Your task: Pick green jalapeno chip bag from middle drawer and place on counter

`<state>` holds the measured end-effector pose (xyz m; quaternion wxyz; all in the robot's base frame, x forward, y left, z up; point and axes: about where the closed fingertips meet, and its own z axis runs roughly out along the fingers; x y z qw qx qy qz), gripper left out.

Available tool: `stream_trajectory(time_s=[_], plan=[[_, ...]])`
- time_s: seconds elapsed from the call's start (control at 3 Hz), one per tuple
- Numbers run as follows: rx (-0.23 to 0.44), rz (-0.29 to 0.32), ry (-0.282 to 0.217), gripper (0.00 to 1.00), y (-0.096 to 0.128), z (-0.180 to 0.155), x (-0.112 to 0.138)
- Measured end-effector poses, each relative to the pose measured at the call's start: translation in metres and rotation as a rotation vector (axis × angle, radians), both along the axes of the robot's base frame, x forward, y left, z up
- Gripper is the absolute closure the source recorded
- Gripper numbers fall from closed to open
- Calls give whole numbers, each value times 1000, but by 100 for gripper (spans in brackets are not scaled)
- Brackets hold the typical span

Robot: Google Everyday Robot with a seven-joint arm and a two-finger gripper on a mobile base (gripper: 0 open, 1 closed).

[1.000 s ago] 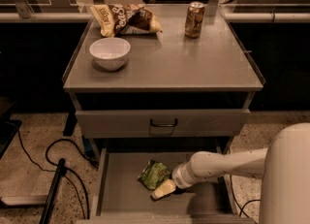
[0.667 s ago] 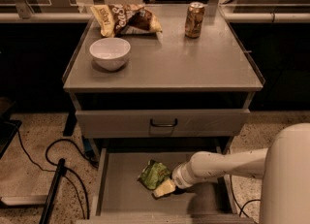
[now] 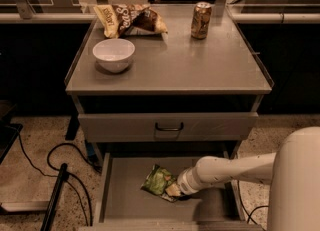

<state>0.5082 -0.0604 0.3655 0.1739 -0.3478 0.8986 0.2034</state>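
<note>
The gripper [image 3: 173, 190] is sitting low in the lower centre of the frame, inside the open middle drawer [image 3: 125, 197], with its pale tip lying against the right edge of the green jalapeno chip bag [image 3: 157, 179]. Whether the gripper is open or closed on the bag cannot be told from this view.

The arm [image 3: 231, 170] is entering from the lower right, where the white robot body [image 3: 297, 185] is filling the corner. It is lying nearly level, sloping slightly down toward the left, and is crossing the drawer's right side wall to end over the drawer floor.

The green jalapeno chip bag is lying flat on the drawer floor, near the middle of the drawer and slightly toward its back. The closed drawer front [image 3: 125, 126] with its black handle [image 3: 168, 127] is sitting directly above the open drawer, overhanging its back edge.

The counter [image 3: 200, 65] is occupying the upper centre of the frame. On it, a white bowl [image 3: 114, 54] is standing at the left, a brown-and-yellow chip bag [image 3: 131, 19] is lying at the back left, and a can [image 3: 201, 20] is standing upright at the back right. Black cables [image 3: 55, 155] are running across the speckled floor at the lower left.
</note>
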Motion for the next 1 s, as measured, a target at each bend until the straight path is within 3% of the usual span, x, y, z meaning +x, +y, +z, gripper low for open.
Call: stream_trajectory(time_s=[0.33, 0.67, 1.0], plan=[[0, 0, 0, 86, 0, 0, 0], [0, 0, 0, 100, 0, 0, 0], [13, -5, 10, 100, 1, 10, 4]])
